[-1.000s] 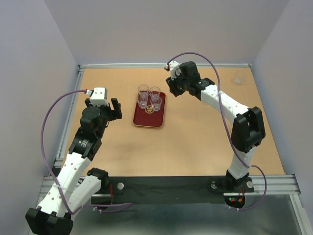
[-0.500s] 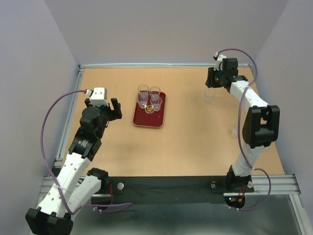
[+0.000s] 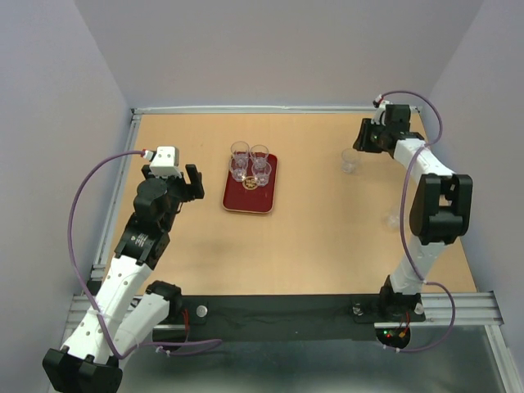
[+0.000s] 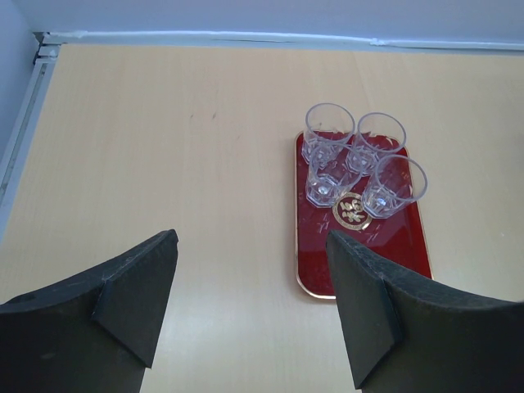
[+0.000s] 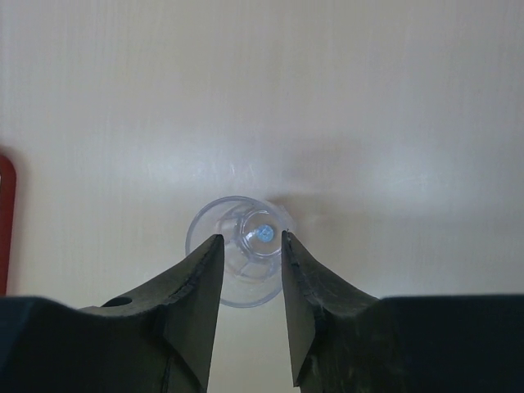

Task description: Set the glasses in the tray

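Observation:
The dark red tray (image 3: 248, 196) lies mid-table with several clear glasses (image 3: 250, 162) standing on its far half; the left wrist view shows the same tray (image 4: 385, 246) and glasses (image 4: 360, 160). My left gripper (image 3: 190, 182) hangs open left of the tray, nothing between its fingers (image 4: 252, 237). A loose glass (image 3: 350, 160) stands upright on the wood at the far right, another glass (image 3: 391, 219) nearer. My right gripper (image 3: 366, 139) hovers by the far one; from the wrist its jaws (image 5: 250, 236) stand partly open above that glass (image 5: 237, 254), not closed on it.
Grey walls enclose the table, with a metal rail (image 3: 123, 180) along the left edge and another along the back. The tray's red edge (image 5: 4, 221) shows at the left of the right wrist view. My right arm's elbow (image 3: 438, 205) rises near the right wall.
My right arm has swung from beside the tray to the far right corner, over a loose glass, and its jaws have narrowed slightly. The left arm has not moved.

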Robot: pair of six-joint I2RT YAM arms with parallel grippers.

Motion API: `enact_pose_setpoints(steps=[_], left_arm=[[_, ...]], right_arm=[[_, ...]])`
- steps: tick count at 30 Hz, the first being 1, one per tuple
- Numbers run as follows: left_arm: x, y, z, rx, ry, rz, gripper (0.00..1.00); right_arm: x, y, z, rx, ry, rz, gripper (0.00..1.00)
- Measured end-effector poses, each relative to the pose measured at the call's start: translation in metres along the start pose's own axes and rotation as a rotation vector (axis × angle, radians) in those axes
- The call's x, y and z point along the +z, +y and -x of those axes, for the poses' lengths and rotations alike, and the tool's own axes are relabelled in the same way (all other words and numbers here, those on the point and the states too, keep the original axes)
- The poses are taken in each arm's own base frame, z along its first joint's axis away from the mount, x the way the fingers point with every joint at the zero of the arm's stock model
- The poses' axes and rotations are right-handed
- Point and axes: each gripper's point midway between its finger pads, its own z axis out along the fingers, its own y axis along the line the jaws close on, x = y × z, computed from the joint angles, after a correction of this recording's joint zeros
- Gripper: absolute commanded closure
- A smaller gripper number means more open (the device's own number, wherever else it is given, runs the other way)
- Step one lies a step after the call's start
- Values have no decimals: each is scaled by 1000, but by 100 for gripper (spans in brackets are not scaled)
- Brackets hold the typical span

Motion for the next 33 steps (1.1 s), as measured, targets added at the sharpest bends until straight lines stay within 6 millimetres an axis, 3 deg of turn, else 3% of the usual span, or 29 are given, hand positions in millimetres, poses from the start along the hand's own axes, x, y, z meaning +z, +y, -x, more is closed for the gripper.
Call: enact_pose_setpoints(steps=[6, 16, 22, 33], left_arm=[[0, 0, 0, 0, 0, 0, 16], [0, 0, 0, 0, 0, 0, 16], [0, 0, 0, 0, 0, 0, 16], [0, 0, 0, 0, 0, 0, 16]], right_arm=[[10, -5, -21, 16, 50, 19, 62], [21, -12, -34, 17, 81, 13, 66], [22, -13, -36, 12, 86, 13, 86], [22, -6, -38, -13, 91, 62, 97]])
